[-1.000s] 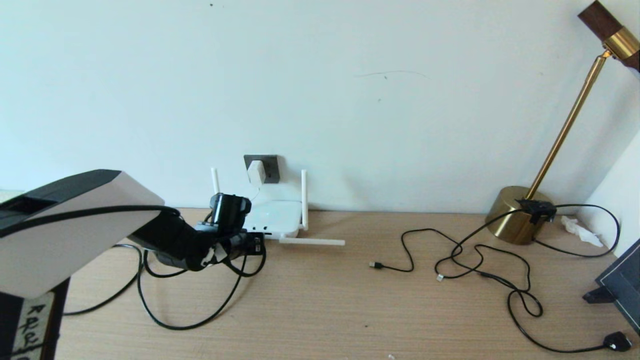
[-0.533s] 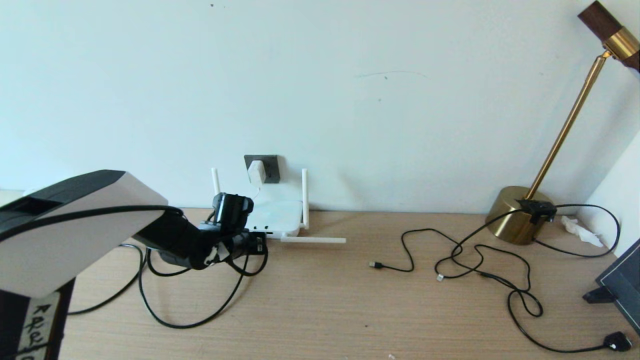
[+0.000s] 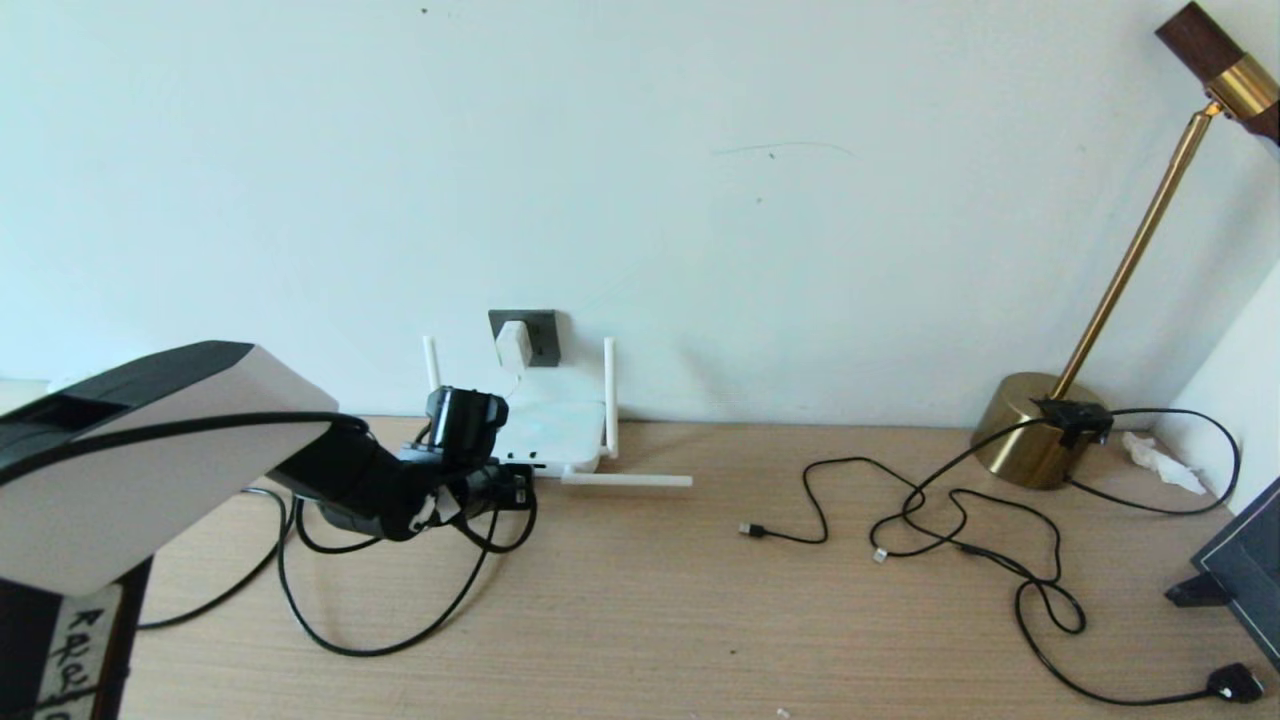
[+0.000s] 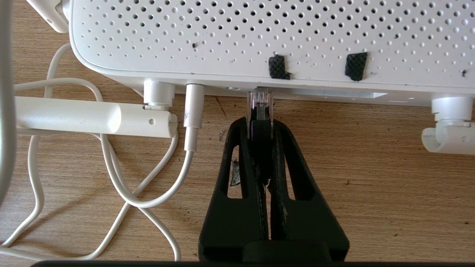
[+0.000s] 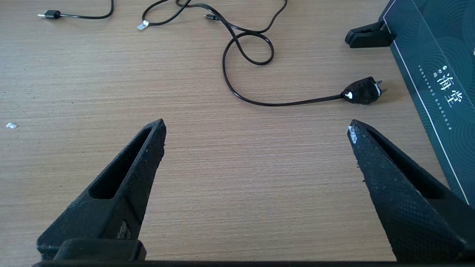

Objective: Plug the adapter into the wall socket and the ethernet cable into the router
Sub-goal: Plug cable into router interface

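Note:
The white adapter (image 3: 512, 343) sits in the dark grey wall socket (image 3: 540, 330), its thin white cord running down to the white router (image 3: 552, 437) (image 4: 259, 37). My left gripper (image 3: 512, 488) (image 4: 260, 124) is shut on the ethernet cable (image 3: 380, 640), gripping its connector (image 4: 259, 105). The connector's clear tip touches the router's front port edge. One router antenna (image 3: 625, 481) lies flat on the table. My right gripper (image 5: 256, 128) hangs open over bare wood, out of the head view.
Thin black cables (image 3: 960, 540) with small plugs sprawl on the right of the table, one ending in a black plug (image 3: 1232, 683) (image 5: 363, 92). A brass lamp (image 3: 1040, 430) stands at the back right. A dark box (image 5: 434, 55) sits at the right edge.
My left gripper has moved slightly forward and right, bringing the ethernet connector up against the router's front. The right arm has not moved.

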### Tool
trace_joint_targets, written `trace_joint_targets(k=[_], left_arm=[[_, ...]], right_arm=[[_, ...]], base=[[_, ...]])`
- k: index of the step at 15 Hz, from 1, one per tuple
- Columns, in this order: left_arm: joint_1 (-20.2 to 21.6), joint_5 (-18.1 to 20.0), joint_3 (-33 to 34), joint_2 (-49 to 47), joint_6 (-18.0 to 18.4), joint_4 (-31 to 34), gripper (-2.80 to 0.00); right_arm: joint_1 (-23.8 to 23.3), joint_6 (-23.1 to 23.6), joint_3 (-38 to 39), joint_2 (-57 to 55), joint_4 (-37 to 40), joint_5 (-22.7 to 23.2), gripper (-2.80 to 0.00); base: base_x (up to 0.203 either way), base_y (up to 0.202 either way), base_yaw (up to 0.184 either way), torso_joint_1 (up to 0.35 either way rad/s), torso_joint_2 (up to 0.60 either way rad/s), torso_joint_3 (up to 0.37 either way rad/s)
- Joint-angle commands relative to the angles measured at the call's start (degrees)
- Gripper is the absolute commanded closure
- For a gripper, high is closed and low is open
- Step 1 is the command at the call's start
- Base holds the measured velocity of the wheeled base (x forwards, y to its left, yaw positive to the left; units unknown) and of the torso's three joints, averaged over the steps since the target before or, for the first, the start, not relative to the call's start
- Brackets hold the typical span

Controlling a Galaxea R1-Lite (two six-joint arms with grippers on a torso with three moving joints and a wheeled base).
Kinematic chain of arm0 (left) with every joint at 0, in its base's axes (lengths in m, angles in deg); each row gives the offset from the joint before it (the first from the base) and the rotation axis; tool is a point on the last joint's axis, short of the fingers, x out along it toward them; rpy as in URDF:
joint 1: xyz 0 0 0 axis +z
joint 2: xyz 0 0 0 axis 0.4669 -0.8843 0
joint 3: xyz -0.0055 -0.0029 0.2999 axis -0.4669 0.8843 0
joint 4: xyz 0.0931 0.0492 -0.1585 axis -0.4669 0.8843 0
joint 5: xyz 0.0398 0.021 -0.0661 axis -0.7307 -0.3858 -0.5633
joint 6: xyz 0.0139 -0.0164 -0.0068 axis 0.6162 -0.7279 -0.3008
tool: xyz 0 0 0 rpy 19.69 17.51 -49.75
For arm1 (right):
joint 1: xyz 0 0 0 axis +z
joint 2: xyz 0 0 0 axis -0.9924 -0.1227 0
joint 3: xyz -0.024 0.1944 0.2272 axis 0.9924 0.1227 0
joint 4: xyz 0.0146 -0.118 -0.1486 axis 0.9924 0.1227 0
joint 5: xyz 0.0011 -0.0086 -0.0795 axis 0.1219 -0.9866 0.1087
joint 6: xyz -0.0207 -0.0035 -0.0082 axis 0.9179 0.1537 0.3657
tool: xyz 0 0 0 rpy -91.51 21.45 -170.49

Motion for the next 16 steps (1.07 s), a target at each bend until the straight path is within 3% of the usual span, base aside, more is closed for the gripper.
trace_joint_targets(k=[1,16], left_arm=[[-0.2,-0.2,0.2,0.0,0.0,0.0,0.0],[-0.9,-0.2,0.4,0.1,0.0,-0.1,0.0]], right_arm=[[0.0,0.0,0.0,-0.1,0.0,0.0,-2.8],[-0.1,0.3,-0.2,-0.2,0.3,0.0,-2.8]], base=[[0.0,0.0,0.0,0.0,0.0,0.0],[0.0,0.0,0.0,0.0,0.0,0.0]])
